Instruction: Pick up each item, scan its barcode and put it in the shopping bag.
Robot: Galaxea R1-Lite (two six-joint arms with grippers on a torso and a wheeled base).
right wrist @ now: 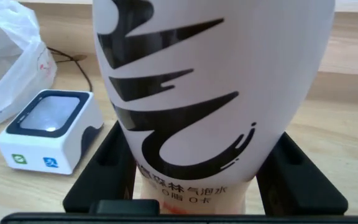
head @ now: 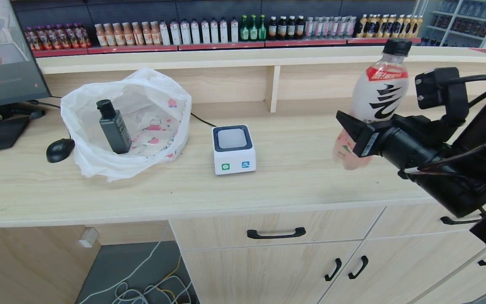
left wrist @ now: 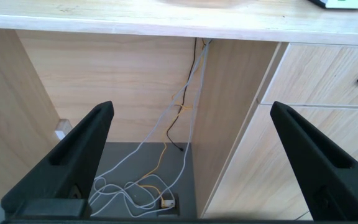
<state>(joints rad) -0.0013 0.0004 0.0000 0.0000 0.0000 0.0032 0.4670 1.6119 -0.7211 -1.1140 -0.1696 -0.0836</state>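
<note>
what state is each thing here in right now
shopping bag, open, sitting on the counter
dark bottle, capped, slightly tilted inside the bag
drink bottle, capped, held clear of the counter
scanner, window facing up, nothing over it
right pincer, shut on the drink bottle
left pincer, open, empty
drawer, closed

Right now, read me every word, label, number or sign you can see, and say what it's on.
On the drink bottle: one big black brush-stroke character; a row of small characters below.
On the scanner: green and blue icons, no words.
On the monitor: a tiny logo.
On the dark bottle in the shopping bag, and the shelf bottles: too small to read.
</note>
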